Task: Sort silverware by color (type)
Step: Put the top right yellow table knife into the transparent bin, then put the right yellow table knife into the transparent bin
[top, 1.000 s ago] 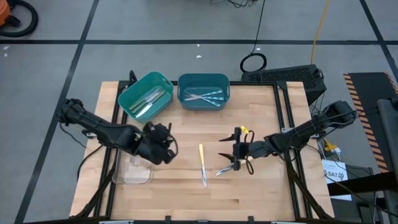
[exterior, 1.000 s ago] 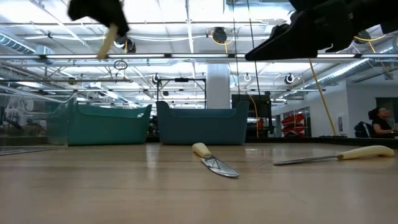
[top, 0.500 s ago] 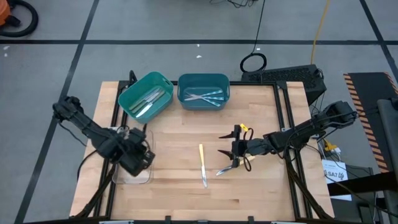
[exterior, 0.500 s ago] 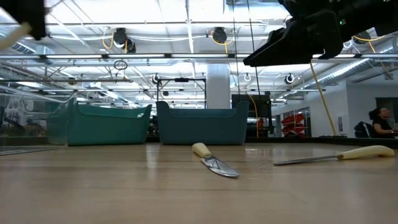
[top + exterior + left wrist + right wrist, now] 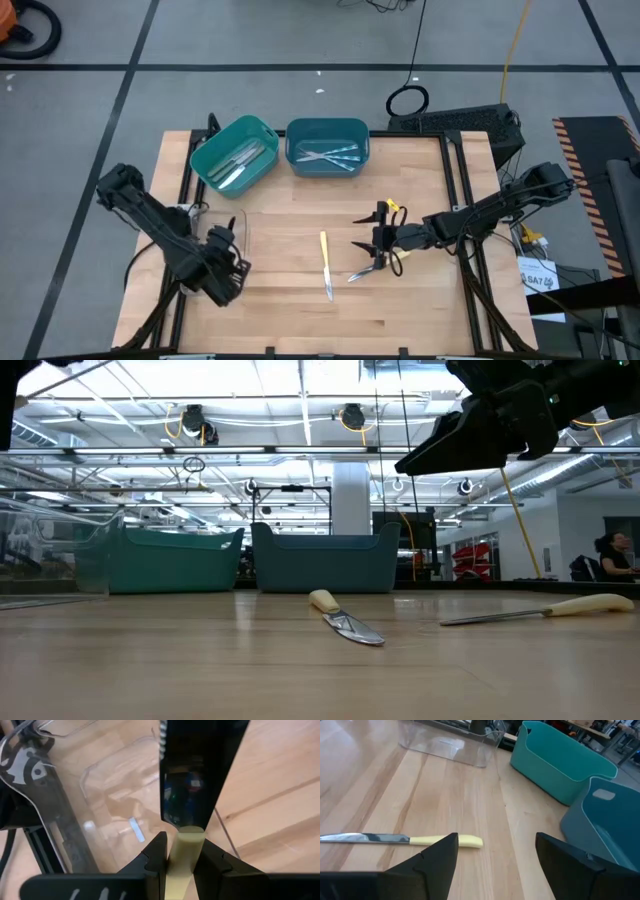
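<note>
Here, the left pincer [image 5: 222,277] is seen over the near-left part of the tabletop [image 5: 300,310], at the near end of the clear tray [image 5: 228,228]. In the left wrist view its fingers [image 5: 156,851] are pinched on a pale yellow handle [image 5: 187,845] of one utensil, held above the clear tray's wall [image 5: 65,820]; which kind of utensil it is cannot be told.

The right pincer [image 5: 375,240] is held above the middle-right of the tabletop with its fingers [image 5: 432,857] spread wide and nothing gripped between them. Just beside it, toward the near edge, a yellow-handled utensil [image 5: 360,272] lies flat on the wood. A yellow-handled knife [image 5: 326,265] lies a little to the left of that, near the centre, lengthwise toward the near edge. In the right wrist view the knife [image 5: 400,839] is seen lying mostly to the left of the gap between the spread fingers, its handle end just past the left fingertip.

At the far edge two teal bins stand side by side. The left bin [image 5: 215,140], turned at an angle, holds pale-handled silverware [image 5: 238,162]. The right bin [image 5: 360,135] holds light-blue-handled silverware [image 5: 330,155]. Between the right pincer and the bins only bare wood is shown.
</note>
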Robot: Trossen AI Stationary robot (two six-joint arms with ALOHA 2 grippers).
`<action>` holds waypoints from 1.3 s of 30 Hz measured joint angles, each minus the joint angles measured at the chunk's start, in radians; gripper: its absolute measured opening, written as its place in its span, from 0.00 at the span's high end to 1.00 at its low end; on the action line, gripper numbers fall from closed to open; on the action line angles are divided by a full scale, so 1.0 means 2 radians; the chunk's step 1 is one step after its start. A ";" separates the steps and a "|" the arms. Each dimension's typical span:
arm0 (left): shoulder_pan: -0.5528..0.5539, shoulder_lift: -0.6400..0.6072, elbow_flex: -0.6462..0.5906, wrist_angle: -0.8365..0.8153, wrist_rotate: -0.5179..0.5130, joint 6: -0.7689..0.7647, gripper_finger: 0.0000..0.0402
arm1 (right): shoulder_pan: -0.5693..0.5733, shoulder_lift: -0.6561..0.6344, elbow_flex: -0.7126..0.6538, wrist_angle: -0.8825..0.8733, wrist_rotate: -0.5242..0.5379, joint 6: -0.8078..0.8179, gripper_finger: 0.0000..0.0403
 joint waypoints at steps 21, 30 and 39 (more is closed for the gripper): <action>-0.044 0.107 0.000 0.004 0.024 -0.084 0.73 | 0.000 0.000 0.000 -0.006 0.000 0.007 0.36; -0.059 0.107 0.000 0.004 -0.006 -0.105 0.73 | 0.000 0.000 0.000 -0.006 0.000 0.008 0.36; -0.016 0.107 0.000 0.028 -0.088 -0.025 0.72 | 0.000 0.000 0.000 -0.070 -0.070 0.028 0.36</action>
